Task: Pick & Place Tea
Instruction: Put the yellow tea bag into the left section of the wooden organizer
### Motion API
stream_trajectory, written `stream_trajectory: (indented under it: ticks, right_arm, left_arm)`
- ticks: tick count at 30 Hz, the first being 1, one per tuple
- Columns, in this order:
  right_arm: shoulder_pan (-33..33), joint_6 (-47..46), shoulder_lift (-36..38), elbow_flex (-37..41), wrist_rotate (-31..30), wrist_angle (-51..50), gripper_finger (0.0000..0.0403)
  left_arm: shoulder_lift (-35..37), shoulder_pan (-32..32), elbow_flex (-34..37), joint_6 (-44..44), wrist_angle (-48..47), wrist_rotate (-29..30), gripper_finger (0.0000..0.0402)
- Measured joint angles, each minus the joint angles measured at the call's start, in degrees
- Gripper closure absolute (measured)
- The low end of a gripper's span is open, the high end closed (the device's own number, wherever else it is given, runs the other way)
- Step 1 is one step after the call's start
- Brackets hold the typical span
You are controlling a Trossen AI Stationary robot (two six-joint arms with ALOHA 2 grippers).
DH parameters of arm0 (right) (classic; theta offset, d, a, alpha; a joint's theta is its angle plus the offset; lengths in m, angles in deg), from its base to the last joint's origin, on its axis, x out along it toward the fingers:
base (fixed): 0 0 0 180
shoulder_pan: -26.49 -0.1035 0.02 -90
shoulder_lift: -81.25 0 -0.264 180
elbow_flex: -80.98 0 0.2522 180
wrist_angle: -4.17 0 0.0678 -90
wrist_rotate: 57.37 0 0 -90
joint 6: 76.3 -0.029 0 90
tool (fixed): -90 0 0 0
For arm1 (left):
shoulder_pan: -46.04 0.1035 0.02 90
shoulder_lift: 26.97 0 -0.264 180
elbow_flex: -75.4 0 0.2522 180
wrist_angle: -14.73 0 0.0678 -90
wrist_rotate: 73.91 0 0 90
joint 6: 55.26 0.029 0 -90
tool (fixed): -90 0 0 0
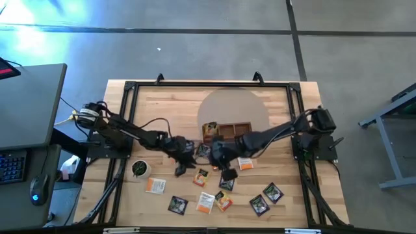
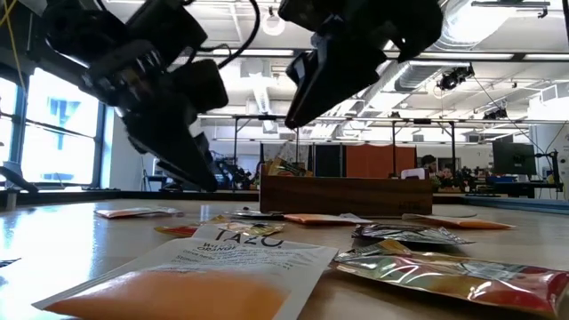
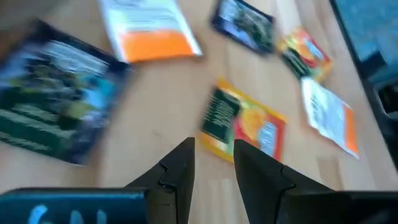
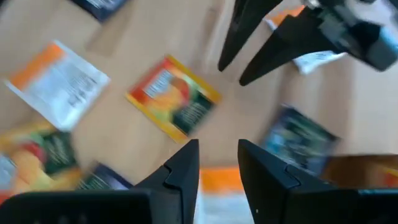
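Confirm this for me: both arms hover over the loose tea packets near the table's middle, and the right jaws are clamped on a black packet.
One thing is wrong: the right gripper holds nothing. The right wrist view shows its jaws apart above an orange-and-white packet, with a yellow-orange packet ahead. The rest stands: in the high view the left gripper also hovers over the scattered packets.

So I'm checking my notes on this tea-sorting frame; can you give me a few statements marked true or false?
1. Both grippers hang above the table with nothing between their fingers. True: the left gripper and the right gripper are open and empty.
2. The wooden tray sits at the table's near edge. False: it sits mid-table, behind the packets.
3. A yellow-orange packet lies just ahead of the left gripper. True.
4. All tea packets are already in the tray. False: many lie loose on the table.
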Motion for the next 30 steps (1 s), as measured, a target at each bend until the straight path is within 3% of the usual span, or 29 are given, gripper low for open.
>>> stream_trajectory:
  ticks: [3,8,13,16,21,30]
  right_arm:
    - [-2.4,-4.0,-2.1,0.0,-0.9,3.6,0.0302]
    - [-6.3,-2.6,-8.0,-0.1,-5.2,10.3,0.0324]
    - [-9.1,-2.2,-13.0,0.0,-11.4,13.0,0.0373]
    - [-9.7,-3.8,-14.6,0.0,-9.4,16.1,0.0398]
    - [-10.0,-5.0,-16.2,0.0,-9.9,20.0,0.0394]
    - [-8.1,-4.5,-17.9,-0.3,-8.9,16.6,0.0400]
  left_arm:
    - [-0.9,-1.6,0.0,-5.3,0.9,2.8,0.0291]
    - [-0.9,-1.4,0.0,-12.4,-0.1,7.9,0.0291]
    - [-2.7,-1.5,-0.7,-10.9,0.9,5.1,0.0291]
    - [-3.6,-1.5,-1.5,-11.0,1.3,4.5,0.0291]
    - [-8.5,-1.5,-3.1,-10.9,1.9,4.1,0.0291]
    - [-10.6,-1.4,-6.0,-11.0,1.0,0.8,0.0291]
